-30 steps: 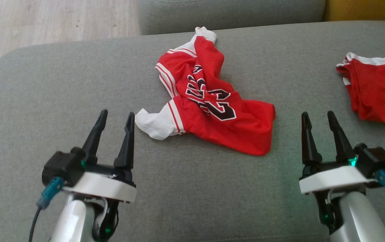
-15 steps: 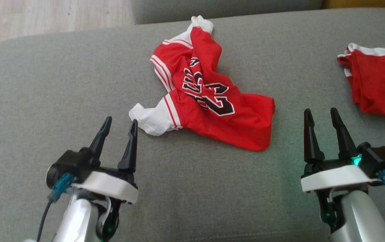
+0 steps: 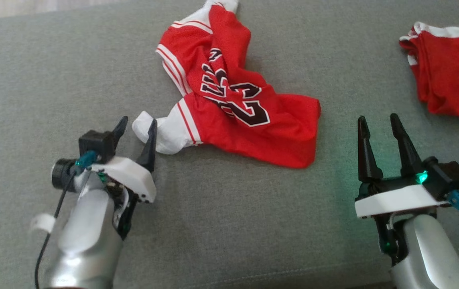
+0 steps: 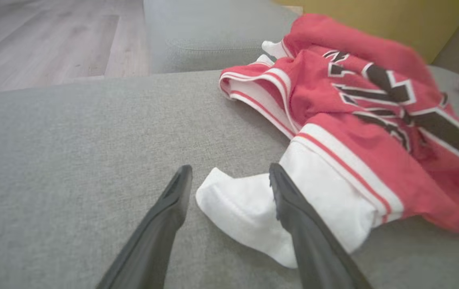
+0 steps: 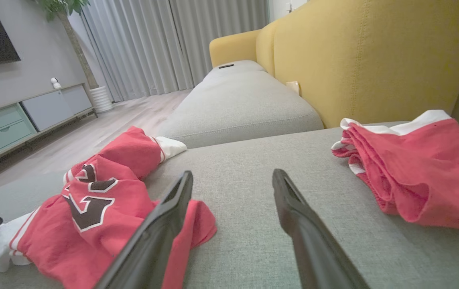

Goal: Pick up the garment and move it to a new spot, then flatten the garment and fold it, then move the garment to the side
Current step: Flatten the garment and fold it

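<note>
The crumpled red mesh jersey [image 3: 237, 116] lies mid-cushion on the grey fabric sofa [image 3: 233, 224]; expect light, limp, slippery cloth. Left tool [image 3: 139, 120], open, straddles its white sleeve [image 3: 161, 134] at 8 o'clock: grip there. Right tool [image 3: 377, 117] is open and empty at 4 o'clock.

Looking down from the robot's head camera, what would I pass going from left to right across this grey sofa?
In order: left claw, open → crumpled red jersey → right claw, open → second red garment at the right edge.
</note>
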Motion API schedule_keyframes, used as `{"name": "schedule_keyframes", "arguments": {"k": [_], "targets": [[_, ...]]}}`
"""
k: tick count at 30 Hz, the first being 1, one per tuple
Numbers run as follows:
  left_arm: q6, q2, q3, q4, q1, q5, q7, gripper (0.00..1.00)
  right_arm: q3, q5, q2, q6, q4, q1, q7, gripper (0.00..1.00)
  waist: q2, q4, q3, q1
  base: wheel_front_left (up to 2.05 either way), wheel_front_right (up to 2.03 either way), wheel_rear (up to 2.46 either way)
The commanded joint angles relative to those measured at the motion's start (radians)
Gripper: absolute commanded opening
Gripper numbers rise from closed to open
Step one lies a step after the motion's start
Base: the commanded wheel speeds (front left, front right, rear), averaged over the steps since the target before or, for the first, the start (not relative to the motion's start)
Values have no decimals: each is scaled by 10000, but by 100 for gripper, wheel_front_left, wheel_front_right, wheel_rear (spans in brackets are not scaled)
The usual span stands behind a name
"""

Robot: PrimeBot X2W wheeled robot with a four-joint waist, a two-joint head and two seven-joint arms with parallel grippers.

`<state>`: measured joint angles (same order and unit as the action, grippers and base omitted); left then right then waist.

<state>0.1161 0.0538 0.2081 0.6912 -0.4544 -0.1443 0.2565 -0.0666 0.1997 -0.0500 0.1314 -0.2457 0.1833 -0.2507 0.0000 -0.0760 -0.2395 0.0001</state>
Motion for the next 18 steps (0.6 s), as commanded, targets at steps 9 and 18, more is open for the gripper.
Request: {"name": "schedule_keyframes", "arguments": {"k": [9, 18], "targets": [[-74, 553, 395, 2192, -1355, 744, -156, 100, -122, 64, -3, -7, 293, 378, -92, 100, 0, -267, -83, -1, 0, 0, 0], [-141, 454, 342, 1965, -1573, 480, 42, 0, -163, 156, -3, -7, 137, 346, -100, 100, 0, -77, 129, -1, 0, 0, 0]]}}
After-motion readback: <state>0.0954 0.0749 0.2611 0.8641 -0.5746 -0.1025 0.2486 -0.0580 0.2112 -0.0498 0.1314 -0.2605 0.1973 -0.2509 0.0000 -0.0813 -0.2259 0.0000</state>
